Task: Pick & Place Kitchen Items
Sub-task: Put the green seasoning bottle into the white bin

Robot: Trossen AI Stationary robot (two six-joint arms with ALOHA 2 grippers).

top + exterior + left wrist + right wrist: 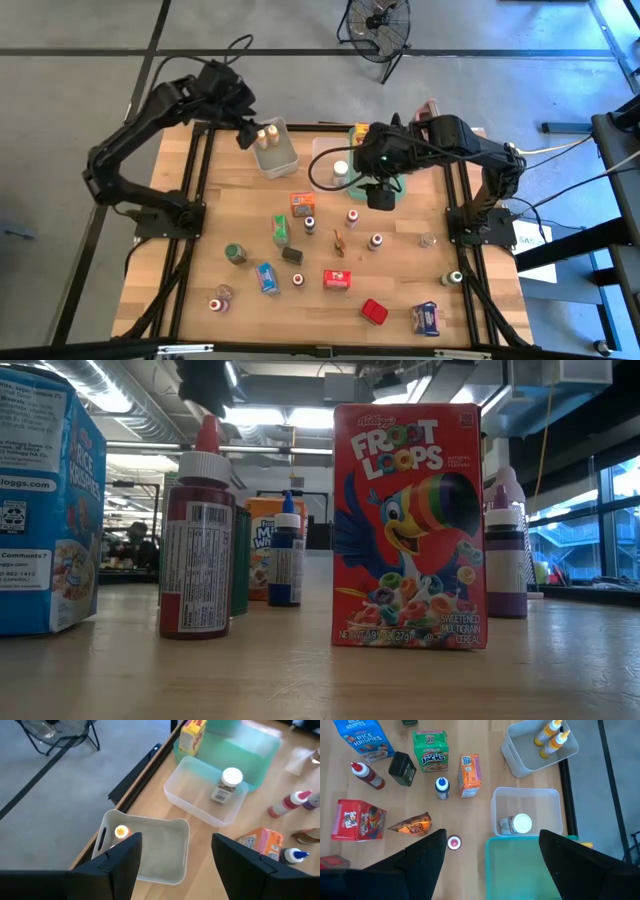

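In the low view only the nearest things read clearly: a red Froot Loops cereal box [409, 525] fills the middle, a red-capped bottle of dark red sauce [197, 535] stands beside it, a blue Rice Krispies box [45, 500] is cut off at the edge, and the arms are barely visible as a dark shape overhead. From the left wrist, one yellow-capped squeeze bottle [121, 832] is half hidden behind a dark finger inside the grey-white plastic bin [170, 837]; the right wrist view shows two such yellow bottles [551, 733] standing together in that bin. A small brown jar with a white lid [516, 824] lies alone in the clear plastic bin [555, 800], which touches the teal tray [520, 870]. The remaining small boxes and bottles are scattered over the wooden tabletop [250, 190], except for a yellow box in the teal tray. The left gripper [248, 132] hovers above the grey-white bin, jaws spread and empty, the yellow bottles just beneath. The right gripper [380, 195] hangs over the teal tray, jaws wide and empty, the white-lidded jar near them.
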